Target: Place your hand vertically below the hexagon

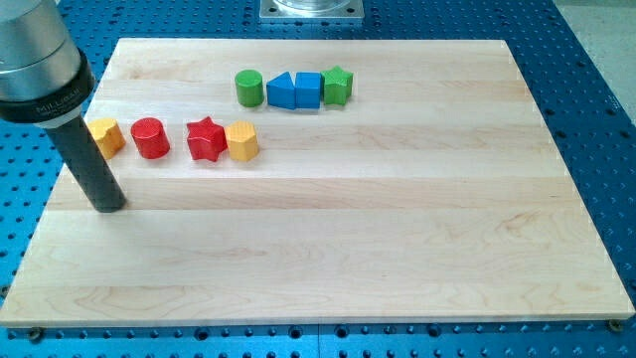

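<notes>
Our tip (107,206) sits at the board's left edge, below the left yellow block; no gripper here, just a bare rod holding nothing. Yellow hexagon (241,141) touches the red star (206,138) (light, probably slides easily), so we stop below it without contact.

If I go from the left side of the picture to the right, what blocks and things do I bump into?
My tip → yellow block → red cylinder → red star → yellow hexagon → green cylinder → blue triangle → blue cube → green star.
</notes>
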